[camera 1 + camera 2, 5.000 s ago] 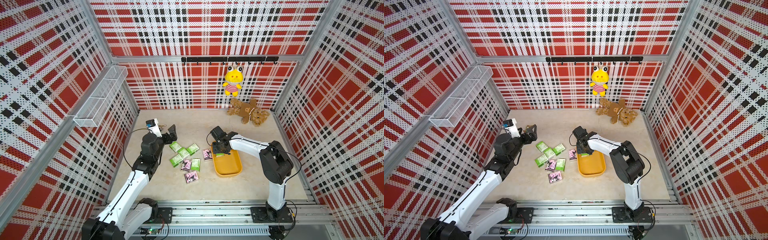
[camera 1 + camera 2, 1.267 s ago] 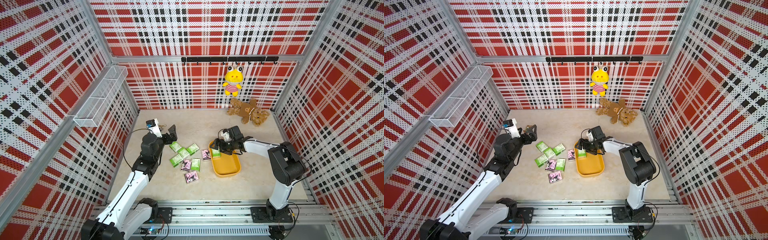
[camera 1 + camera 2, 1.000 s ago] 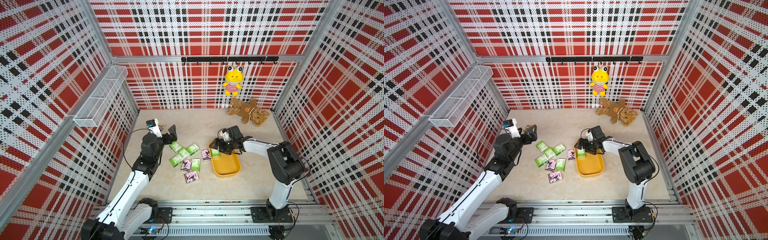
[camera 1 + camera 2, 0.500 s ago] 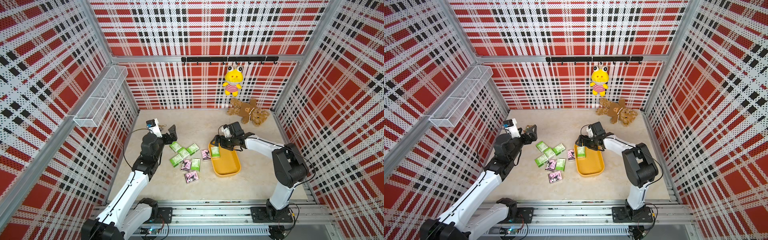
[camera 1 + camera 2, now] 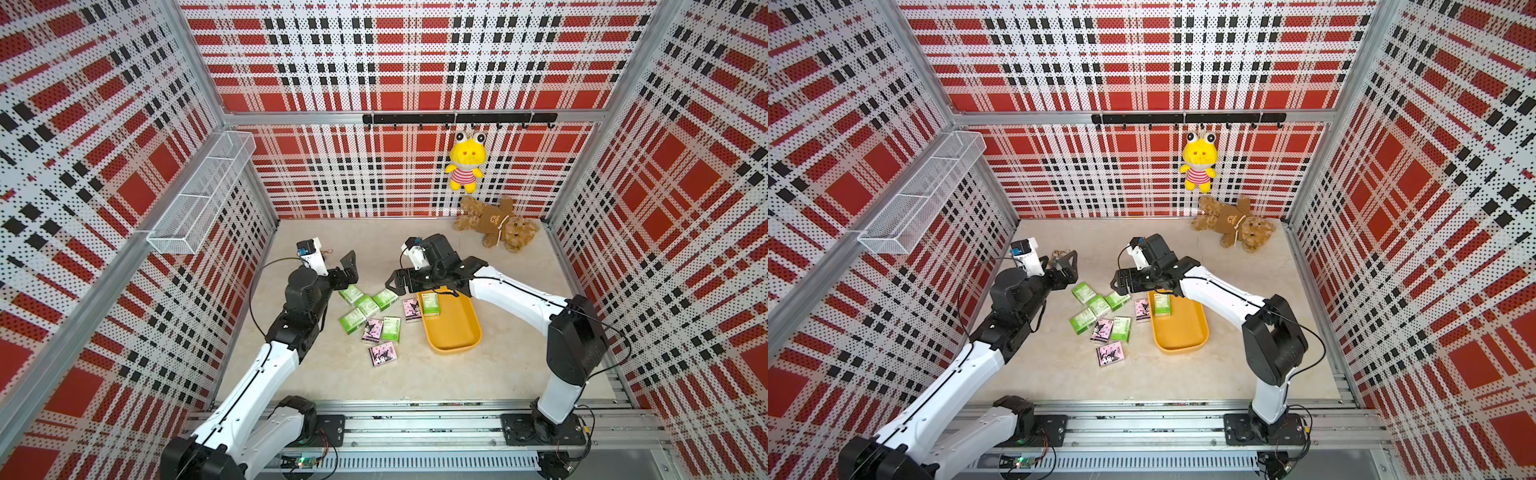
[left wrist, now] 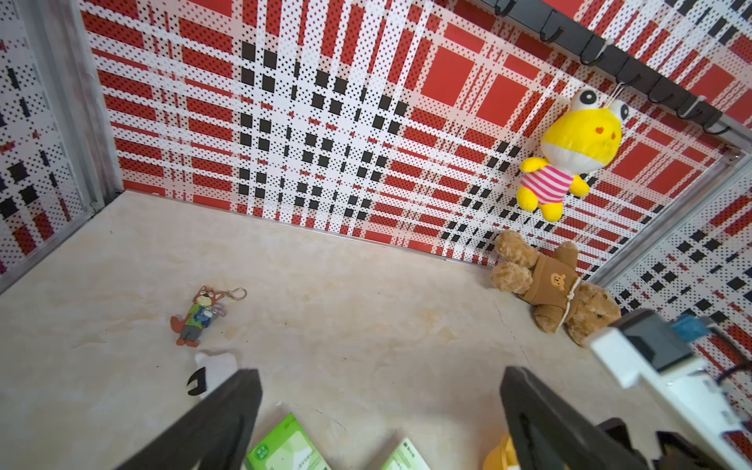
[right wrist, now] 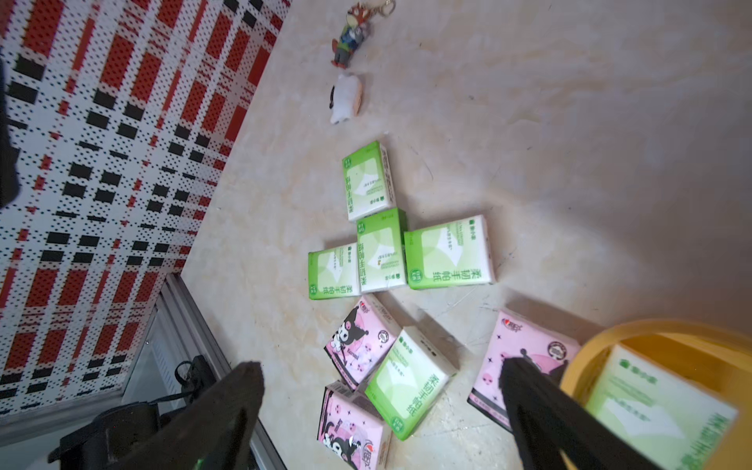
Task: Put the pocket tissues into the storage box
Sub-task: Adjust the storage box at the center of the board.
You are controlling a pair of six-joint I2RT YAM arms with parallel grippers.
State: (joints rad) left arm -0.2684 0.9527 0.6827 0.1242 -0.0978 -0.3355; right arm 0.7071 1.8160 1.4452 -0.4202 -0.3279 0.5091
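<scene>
Beige floor (image 5: 519,374); teddy bear (image 5: 496,224), keychain (image 6: 199,315) lie aside; left gripper (image 6: 380,376), right gripper (image 7: 378,366) gape empty.

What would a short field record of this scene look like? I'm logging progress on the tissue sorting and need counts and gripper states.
storage box: holds one green pocket-tissue packet, flat at its far end
green packets on table: five, clustered on the left arm's side of the box
pink packets on table: three, one close beside the box's rim
right gripper: open, empty, near the box's far end
left gripper: open, empty, by the green cluster
other: teddy bear, hanging yellow frog plush, fox keychain, wire-mesh basket on the wall
</scene>
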